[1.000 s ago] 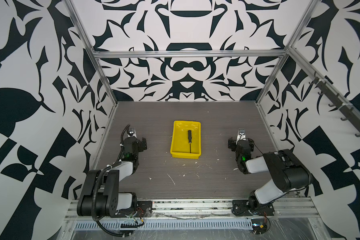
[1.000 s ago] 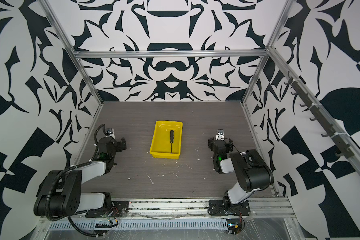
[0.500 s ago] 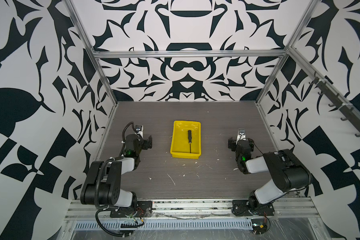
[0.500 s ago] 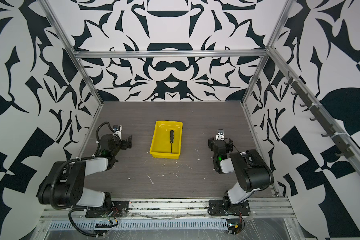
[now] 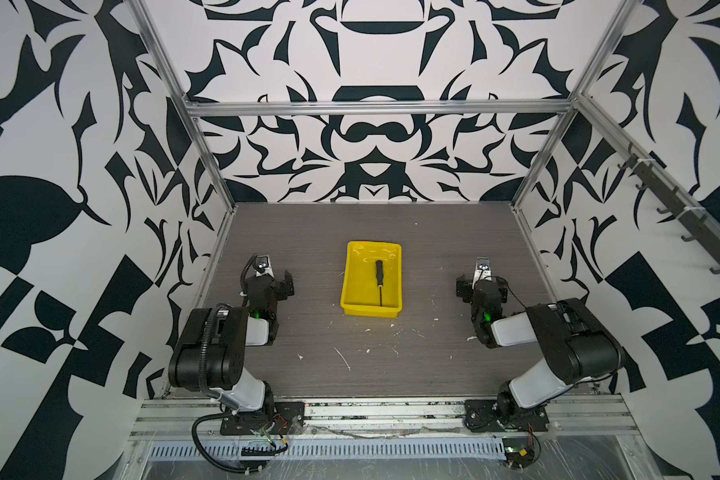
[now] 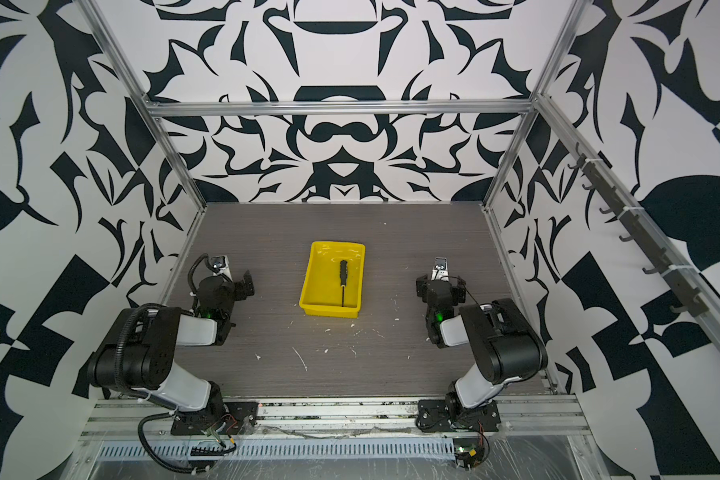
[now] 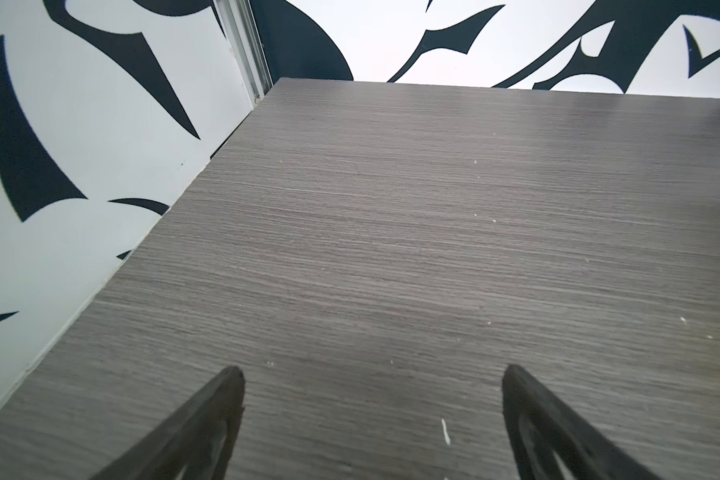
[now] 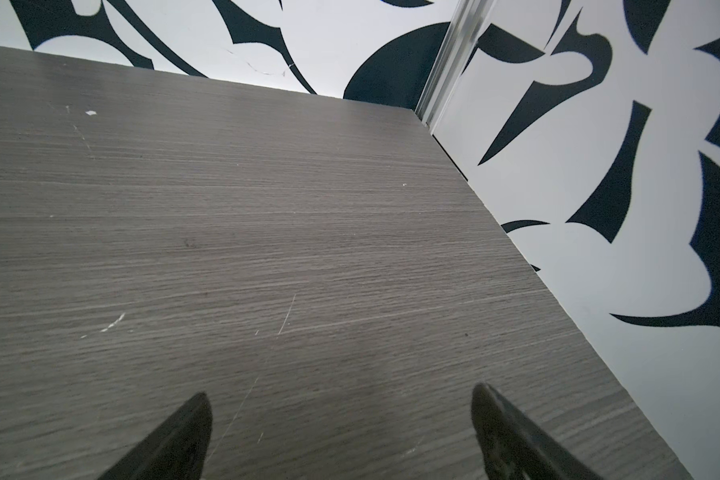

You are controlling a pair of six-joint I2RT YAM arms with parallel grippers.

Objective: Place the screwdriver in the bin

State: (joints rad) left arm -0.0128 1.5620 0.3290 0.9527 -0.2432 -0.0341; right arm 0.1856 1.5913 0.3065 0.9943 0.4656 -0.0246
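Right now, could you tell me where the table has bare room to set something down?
The widest free patch is the table strip between the yellow bin and the back wall. Bare wood also lies between the bin and the open left pincer, and between it and the open right pincer. The bin itself is taken: the screwdriver lies inside.

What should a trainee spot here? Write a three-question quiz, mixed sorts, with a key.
1. True or false: the screwdriver lies inside the bin.
2. Pick one. The left gripper is: A) open and empty; B) shut on the screwdriver; C) shut on the bin's rim.
3. Fill in: the right gripper stands open and holds ____.

Key: 1 true. 2 A. 3 nothing.
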